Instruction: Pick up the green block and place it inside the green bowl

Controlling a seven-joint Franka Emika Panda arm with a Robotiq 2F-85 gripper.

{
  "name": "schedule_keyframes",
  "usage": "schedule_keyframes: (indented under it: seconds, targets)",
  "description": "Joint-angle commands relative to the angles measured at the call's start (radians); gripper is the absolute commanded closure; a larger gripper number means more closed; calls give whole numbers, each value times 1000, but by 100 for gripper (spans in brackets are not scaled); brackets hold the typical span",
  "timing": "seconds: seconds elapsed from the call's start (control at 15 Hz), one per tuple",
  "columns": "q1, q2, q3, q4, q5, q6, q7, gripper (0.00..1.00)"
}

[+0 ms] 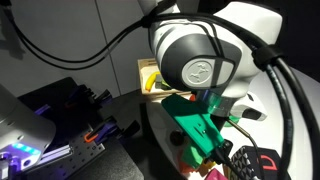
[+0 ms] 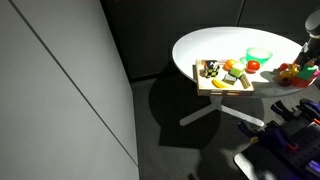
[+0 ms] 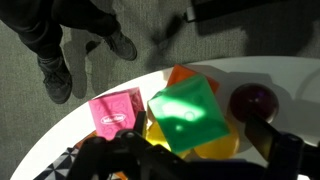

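Observation:
In the wrist view the green block lies on top of a cluster of blocks on the white table, tilted, straight under my gripper. The gripper is open, with one dark finger on each side of the block and gaps between them, holding nothing. The green bowl stands on the round white table, behind the wooden tray and apart from the blocks near the right edge. The bowl is out of the wrist view.
A pink block, an orange block, a yellow block and a dark purple round fruit crowd the green block. A wooden tray holds toy fruits, a red tomato beside it. My arm's wrist blocks an exterior view.

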Motion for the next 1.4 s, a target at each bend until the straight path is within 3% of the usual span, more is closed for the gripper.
schedule_keyframes:
  seconds: [0.0, 0.2, 0.27, 0.33, 0.67, 1.33]
  targets:
    - [-26, 4, 11, -4, -32, 23, -25, 0]
    - [-26, 14, 13, -3, -30, 22, -25, 0]
    - [-24, 17, 13, -3, -29, 23, -20, 25]
    - [-25, 19, 13, -3, -29, 24, -20, 27]
    - [-26, 6, 20, -2, -17, 11, -21, 67]
    - [-14, -20, 54, 60, 17, -65, 1, 72]
